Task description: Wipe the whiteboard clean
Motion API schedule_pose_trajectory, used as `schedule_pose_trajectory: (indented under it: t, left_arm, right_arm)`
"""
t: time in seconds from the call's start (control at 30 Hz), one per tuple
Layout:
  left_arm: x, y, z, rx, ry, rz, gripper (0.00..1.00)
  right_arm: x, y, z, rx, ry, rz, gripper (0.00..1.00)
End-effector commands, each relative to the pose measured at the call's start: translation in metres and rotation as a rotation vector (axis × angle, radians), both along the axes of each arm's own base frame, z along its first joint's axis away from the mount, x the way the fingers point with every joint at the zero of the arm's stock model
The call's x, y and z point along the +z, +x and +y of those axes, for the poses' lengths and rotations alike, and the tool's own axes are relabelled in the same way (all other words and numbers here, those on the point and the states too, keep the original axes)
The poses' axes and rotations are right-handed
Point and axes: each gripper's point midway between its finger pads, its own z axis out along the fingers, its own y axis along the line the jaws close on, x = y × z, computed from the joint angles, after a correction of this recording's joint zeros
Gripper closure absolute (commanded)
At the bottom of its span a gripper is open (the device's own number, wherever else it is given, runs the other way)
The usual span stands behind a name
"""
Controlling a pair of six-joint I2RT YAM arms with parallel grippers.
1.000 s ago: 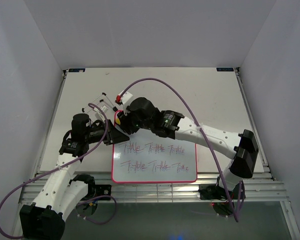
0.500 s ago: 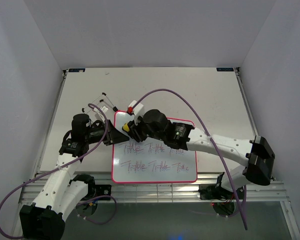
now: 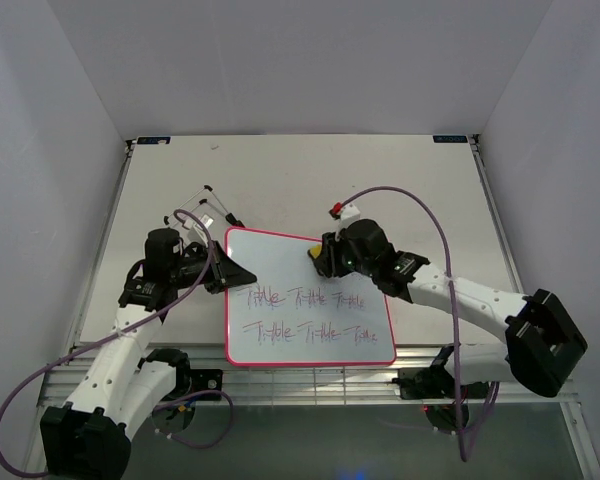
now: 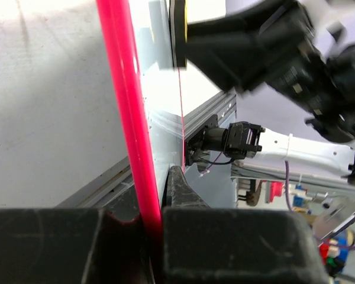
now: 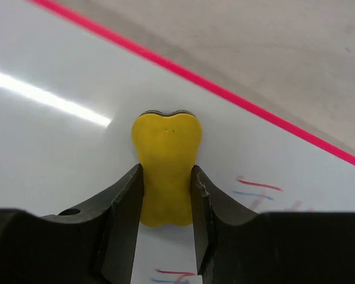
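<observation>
Over the table (image 3: 430, 190) centre, top view: whiteboard (image 3: 270, 255) gripped at its left edge by left gripper (image 3: 238, 275); right gripper (image 3: 320, 258) on the blank far strip, handwriting rows (image 3: 310, 298) just nearward, running left-right. Left wrist: clamped on pink frame (image 4: 127, 118). Right wrist: squeezing yellow eraser (image 5: 165, 160) against board.

The whiteboard (image 3: 310, 300) is held tilted above the worktop (image 3: 420, 190), close to the front edge, in the middle. The left hand (image 3: 232, 272) pinches the board's rim at 9 o'clock. The right hand (image 3: 325, 256) sits over the board near 12 o'clock, with the eraser (image 5: 165, 160) tight between its fingers and touching the board. Two rows of writing (image 3: 305, 315) run across just below, toward 6 o'clock. Thin legs (image 3: 215, 203) stick out past the board's corner at 10 o'clock.
</observation>
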Motion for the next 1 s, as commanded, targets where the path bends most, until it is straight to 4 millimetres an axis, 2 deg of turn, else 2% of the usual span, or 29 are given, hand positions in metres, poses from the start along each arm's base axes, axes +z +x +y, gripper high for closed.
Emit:
schedule_pose_trajectory:
  t: [0.0,0.2,0.33,0.43,0.47,0.57,0.63,0.7,0.77,0.8,0.87,0.93,0.97]
  left_arm:
    - [0.022,0.049,0.017,0.041,0.203,-0.468,1.00]
    - [0.003,0.058,0.027,0.100,0.270,-0.385,1.00]
    - [-0.007,0.065,0.037,0.155,0.322,-0.341,1.00]
    - [-0.013,0.067,0.039,0.168,0.337,-0.316,1.00]
    - [-0.016,0.067,0.041,0.174,0.346,-0.303,1.00]
    - [-0.024,0.070,0.046,0.197,0.374,-0.266,1.00]
    - [-0.027,0.072,0.049,0.214,0.389,-0.252,1.00]
    - [-0.031,0.074,0.057,0.253,0.415,-0.233,1.00]
    - [-0.037,0.078,0.067,0.305,0.449,-0.202,1.00]
    - [-0.038,0.079,0.071,0.321,0.458,-0.192,1.00]
    - [-0.041,0.080,0.077,0.345,0.471,-0.170,1.00]
    - [-0.044,0.082,0.080,0.358,0.483,-0.159,1.00]
    - [-0.045,0.082,0.083,0.365,0.491,-0.151,1.00]
  right_arm:
    - [-0.118,-0.031,-0.089,-0.166,-0.277,0.399,0.67]
    - [-0.138,-0.039,-0.128,-0.240,-0.228,0.556,0.67]
    - [-0.143,-0.046,-0.141,-0.241,-0.231,0.620,0.67]
    - [-0.131,-0.047,-0.126,-0.147,-0.182,0.626,0.67]
    - [-0.122,-0.040,-0.118,-0.129,-0.159,0.610,0.67]
    - [-0.101,-0.047,-0.088,-0.003,-0.095,0.609,0.68]
    - [-0.078,-0.041,-0.067,0.041,-0.061,0.569,0.69]
    - [-0.060,-0.046,-0.043,0.099,-0.017,0.544,0.69]
    - [-0.046,-0.049,-0.027,0.143,0.038,0.513,0.69]
    - [-0.044,-0.051,-0.025,0.151,0.051,0.516,0.69]
    - [-0.055,-0.046,-0.037,0.105,0.006,0.510,0.68]
    - [-0.078,-0.047,-0.060,0.045,-0.054,0.564,0.69]
    - [-0.086,-0.041,-0.075,-0.003,-0.059,0.586,0.68]
